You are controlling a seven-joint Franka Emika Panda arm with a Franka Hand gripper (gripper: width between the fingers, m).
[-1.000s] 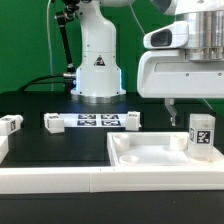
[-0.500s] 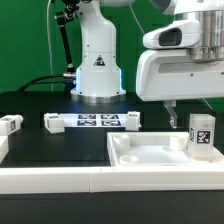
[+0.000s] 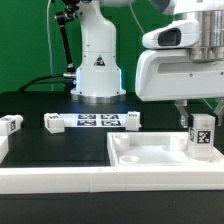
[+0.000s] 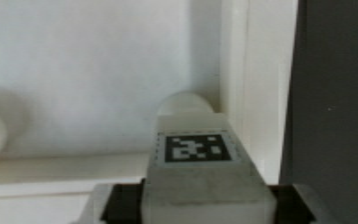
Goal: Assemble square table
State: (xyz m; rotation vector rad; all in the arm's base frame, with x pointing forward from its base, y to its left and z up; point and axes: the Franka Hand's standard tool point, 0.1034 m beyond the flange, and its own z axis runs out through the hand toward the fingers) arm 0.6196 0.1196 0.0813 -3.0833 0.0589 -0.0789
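1. Black tabletop (image 3: 60,145), green backdrop (image 3: 25,40), white robot base (image 3: 98,65) at the back
2. square table slab (image 3: 150,155) lies flat up front, with one leg (image 3: 201,138) upright in its corner at the exterior view's right
3. my gripper (image 3: 200,118) is down over that leg, fingers (image 4: 123,200) clamped on its sides

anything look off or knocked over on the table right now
Nothing stands out. The leg stands upright in the slab's corner, the hand closed on it. Two spare legs flank the marker board, a third lies off to the exterior view's left.
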